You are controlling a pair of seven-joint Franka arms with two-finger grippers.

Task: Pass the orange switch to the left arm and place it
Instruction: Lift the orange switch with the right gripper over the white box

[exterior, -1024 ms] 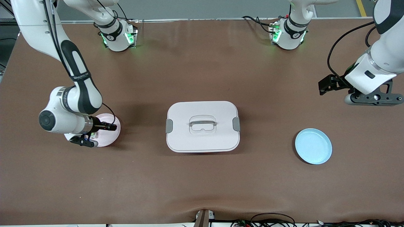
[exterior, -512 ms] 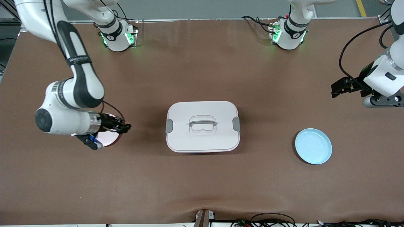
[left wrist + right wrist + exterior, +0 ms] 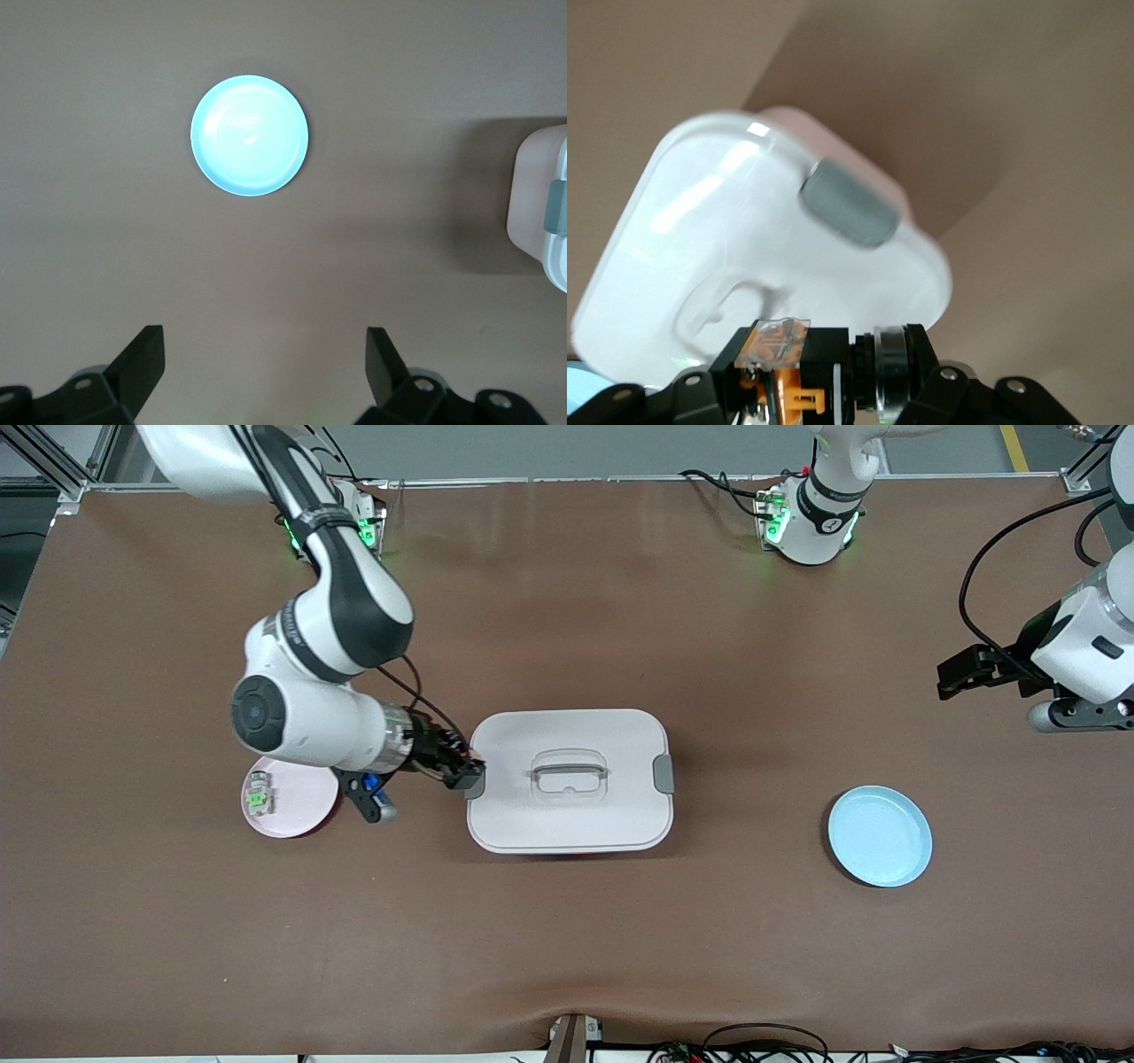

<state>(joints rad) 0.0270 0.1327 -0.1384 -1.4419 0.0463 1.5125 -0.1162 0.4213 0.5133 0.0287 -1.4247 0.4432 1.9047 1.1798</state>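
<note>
Now over the box at its 9 o'clock edge: right gripper, fingers pinching the orange switch. Waiting above bare bench, at 2 o'clock of the blue plate: left gripper, fingers spread. No legible writing anywhere.

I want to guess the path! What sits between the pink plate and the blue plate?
The box sits between the pink plate and blue plate, seen in the front view.

No text, label or number can be read — not on any object.
</note>
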